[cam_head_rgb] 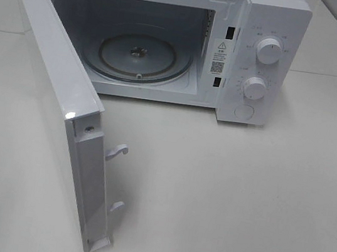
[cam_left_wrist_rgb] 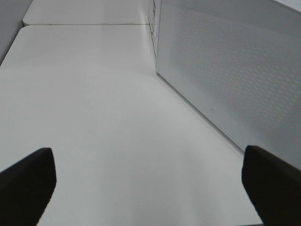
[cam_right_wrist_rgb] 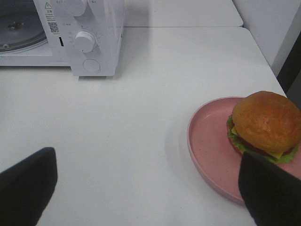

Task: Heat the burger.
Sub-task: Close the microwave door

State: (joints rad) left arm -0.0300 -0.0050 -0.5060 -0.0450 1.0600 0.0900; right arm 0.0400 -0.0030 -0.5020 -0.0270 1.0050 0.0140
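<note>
White laminate covered the table (cam_head_rgb: pixel 240 200), and on it stood a white microwave (cam_head_rgb: pixel 264 58) with its door (cam_head_rgb: pixel 57 103) swung wide toward the left of the high view. Two latch hooks (cam_head_rgb: pixel 117 150) stuck out from the door's free edge. Inside the cavity lay the glass turntable (cam_head_rgb: pixel 143 59), bare. Two round knobs, the upper knob (cam_head_rgb: pixel 269 51) and the lower knob (cam_head_rgb: pixel 255 87), sat on the control panel above a round button (cam_head_rgb: pixel 244 112).

Neither arm showed in the high view. In the left wrist view the left gripper (cam_left_wrist_rgb: pixel 148 183) had its dark fingers (cam_left_wrist_rgb: pixel 28 181) spread far apart over bare table, holding nothing, with the door's perforated outer face (cam_left_wrist_rgb: pixel 235 70) just beside it.

In the right wrist view the right gripper (cam_right_wrist_rgb: pixel 148 183) was likewise spread wide and empty, its fingers (cam_right_wrist_rgb: pixel 28 181) above the table. The burger (cam_right_wrist_rgb: pixel 265 125) sat on a pink plate (cam_right_wrist_rgb: pixel 207 141) toward the side of the plate away from the microwave, its brown bun upright, lettuce and a yellow slice peeking out beneath. One dark finger overlapped the plate's rim in that view; contact could not be told. The plate was well apart from the microwave, on the table to the side of the control panel.
</note>
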